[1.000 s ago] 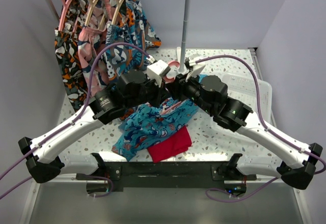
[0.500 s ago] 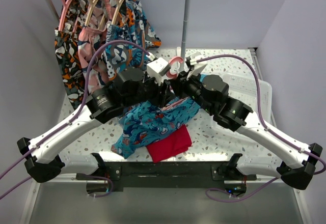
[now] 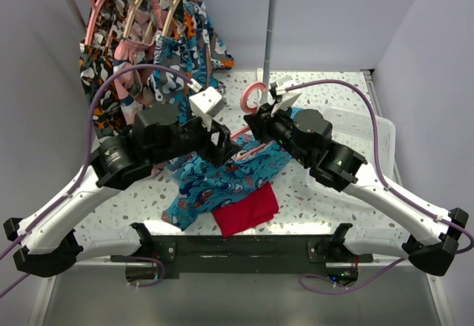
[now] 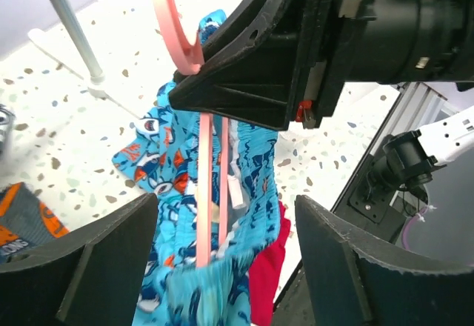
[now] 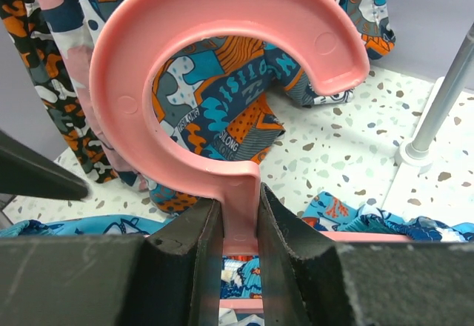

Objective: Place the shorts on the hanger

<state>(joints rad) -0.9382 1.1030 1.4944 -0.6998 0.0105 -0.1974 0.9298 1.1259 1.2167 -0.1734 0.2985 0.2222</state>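
Right end effector (image 5: pixel 235 226) clamps the hanger (image 5: pixel 215 15) neck; left end effector (image 4: pixel 224 207) gapes wide over the shorts (image 3: pixel 222 181), red cloth (image 3: pixel 248 211) alongside.

The left arm (image 3: pixel 67 200) rises from its base at the near left, bends at the elbow and reaches right toward the middle. The left gripper (image 3: pixel 222 147) has its 2 fingers (image 4: pixel 81 267) spread wide apart. The right arm (image 3: pixel 392 196) stretches up and left from its base at the near right. The right gripper (image 3: pixel 257 124) has both fingers (image 5: pixel 185 267) clamped on the stem of the hanger (image 5: pixel 222 59).
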